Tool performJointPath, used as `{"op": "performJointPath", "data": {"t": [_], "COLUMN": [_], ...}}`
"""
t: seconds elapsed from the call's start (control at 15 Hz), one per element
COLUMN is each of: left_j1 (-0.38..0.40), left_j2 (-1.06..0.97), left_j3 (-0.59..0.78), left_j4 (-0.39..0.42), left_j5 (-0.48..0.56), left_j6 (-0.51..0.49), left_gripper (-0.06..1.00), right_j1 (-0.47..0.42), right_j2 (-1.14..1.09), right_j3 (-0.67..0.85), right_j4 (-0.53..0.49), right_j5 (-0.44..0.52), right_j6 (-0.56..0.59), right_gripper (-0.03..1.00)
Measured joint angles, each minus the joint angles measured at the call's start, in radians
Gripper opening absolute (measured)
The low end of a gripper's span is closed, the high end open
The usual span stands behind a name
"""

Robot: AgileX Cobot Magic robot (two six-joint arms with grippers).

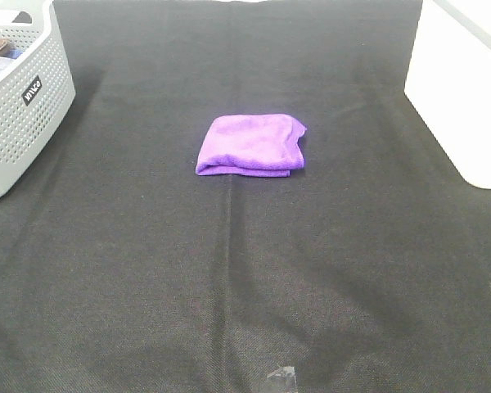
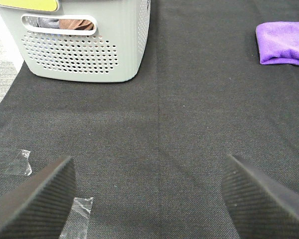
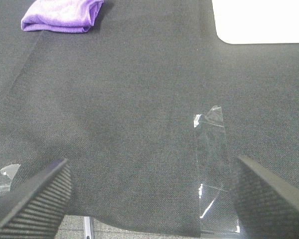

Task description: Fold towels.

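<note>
The purple towel [image 1: 251, 145] lies folded into a small thick rectangle in the middle of the black cloth-covered table. It also shows far off in the left wrist view as the towel [image 2: 284, 43] and in the right wrist view as the towel [image 3: 62, 15]. Neither arm appears in the exterior high view. My left gripper [image 2: 149, 199] is open over bare black cloth, far from the towel, with nothing between its fingers. My right gripper [image 3: 149, 199] is open too, near the table's front edge, empty.
A grey perforated basket [image 1: 20, 106] holding some items stands at the back left, also seen as the basket [image 2: 84, 45]. A white box [image 1: 462, 90] stands at the back right. Clear tape strips [image 3: 212, 164] hold the black cloth [image 1: 245, 278] at the front edge.
</note>
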Motion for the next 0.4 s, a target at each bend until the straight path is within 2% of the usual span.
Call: {"op": "performJointPath", "data": {"t": [0.4], "left_j1": [0.0], "left_j2": [0.0], "left_j3": [0.0], "left_j4": [0.0], "left_j5": [0.0], "left_j6": [0.0], "left_gripper": [0.74], "right_j1": [0.0], "right_j2": [0.0], "right_j3": [0.0], "right_j4": [0.0], "right_j5": [0.0], "right_j6": [0.0], "right_gripper": [0.82]}}
